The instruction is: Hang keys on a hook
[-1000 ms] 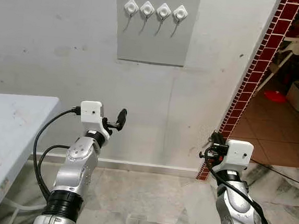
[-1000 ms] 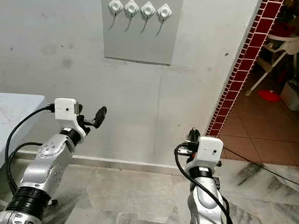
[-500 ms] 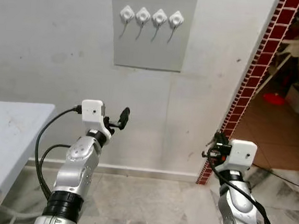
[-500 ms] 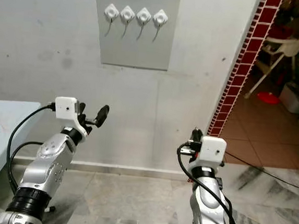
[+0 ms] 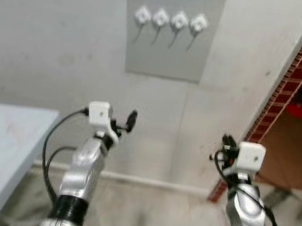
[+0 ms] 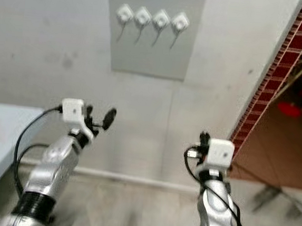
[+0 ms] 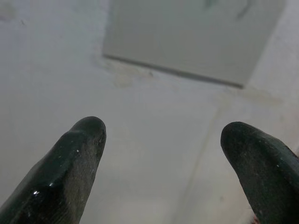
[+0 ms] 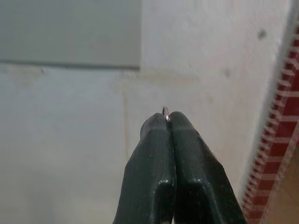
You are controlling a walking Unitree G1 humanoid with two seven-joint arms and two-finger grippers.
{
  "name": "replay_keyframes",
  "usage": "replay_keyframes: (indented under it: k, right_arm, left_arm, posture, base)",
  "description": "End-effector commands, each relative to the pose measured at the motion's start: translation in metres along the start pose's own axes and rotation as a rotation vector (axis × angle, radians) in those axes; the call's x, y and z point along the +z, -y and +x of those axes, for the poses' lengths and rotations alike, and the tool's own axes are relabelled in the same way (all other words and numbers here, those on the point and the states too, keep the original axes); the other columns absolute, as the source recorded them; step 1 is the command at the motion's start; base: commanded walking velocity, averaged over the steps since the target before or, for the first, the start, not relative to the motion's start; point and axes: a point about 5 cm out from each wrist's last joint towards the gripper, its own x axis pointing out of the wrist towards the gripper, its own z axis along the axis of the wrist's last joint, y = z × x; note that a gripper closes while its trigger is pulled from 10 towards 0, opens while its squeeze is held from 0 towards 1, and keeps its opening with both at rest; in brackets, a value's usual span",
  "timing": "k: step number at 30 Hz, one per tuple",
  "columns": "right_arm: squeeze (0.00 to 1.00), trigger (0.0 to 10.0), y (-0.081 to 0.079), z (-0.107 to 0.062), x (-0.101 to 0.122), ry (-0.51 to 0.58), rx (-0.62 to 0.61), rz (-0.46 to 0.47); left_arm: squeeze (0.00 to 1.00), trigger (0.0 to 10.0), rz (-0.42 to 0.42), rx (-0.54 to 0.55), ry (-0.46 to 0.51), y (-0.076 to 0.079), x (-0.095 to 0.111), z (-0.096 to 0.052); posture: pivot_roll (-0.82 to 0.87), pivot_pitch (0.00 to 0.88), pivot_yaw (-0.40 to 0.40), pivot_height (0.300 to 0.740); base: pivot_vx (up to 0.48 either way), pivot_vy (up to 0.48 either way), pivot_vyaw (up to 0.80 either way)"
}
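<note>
Head camera first, and it's blurry: I'm facing the wall, with the grey panel (image 5: pixel 174 33) high ahead carrying four white hooks (image 5: pixel 170 20) in a row, all bare. My left pincer (image 5: pixel 125 122) is raised in front of the wall, well below the panel, and my right pincer (image 5: pixel 225 146) is up too, lower and off to the right near the red tiled wall edge (image 5: pixel 285 93); a pale table (image 5: pixel 6 137) sits at my left. Left wrist camera: my two black fingers (image 7: pixel 77 158) stand wide apart with nothing between them, the panel's lower edge ahead. Right wrist camera: my fingers are pressed tight together, and a thin sliver of metal ring (image 8: pixel 165 111) pokes out at their tips, which I take to be the keys' ring, pinched right at the tip. The rest of the keys I can't make out. The hooks are well above and left of that pincer. The risk as I see it: so little ring is exposed that it may miss the hook, or slip from this shallow pinch and drop.
</note>
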Motion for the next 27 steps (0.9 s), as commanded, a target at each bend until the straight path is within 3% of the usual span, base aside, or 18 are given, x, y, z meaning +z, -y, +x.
replay_keyframes:
  k: [1,27]
  right_arm:
    - [0.00,10.0,-0.0075,0.0027,0.0044,0.017,0.019,0.014]
    - [0.00,10.0,-0.0094,0.0041,0.0055,0.020,0.030,0.014]
  left_arm:
    - [0.00,10.0,0.017,0.025,0.007,-0.0090,0.0043,-0.0014]
    - [0.00,10.0,0.008,0.016,0.009,-0.0054,0.0041,0.0012]
  posture:
    - [-0.01,0.000,0.001,0.740]
    - [-0.01,0.000,-0.006,0.740]
  base:
    - [0.416,0.000,0.00]
    - [0.419,0.000,0.00]
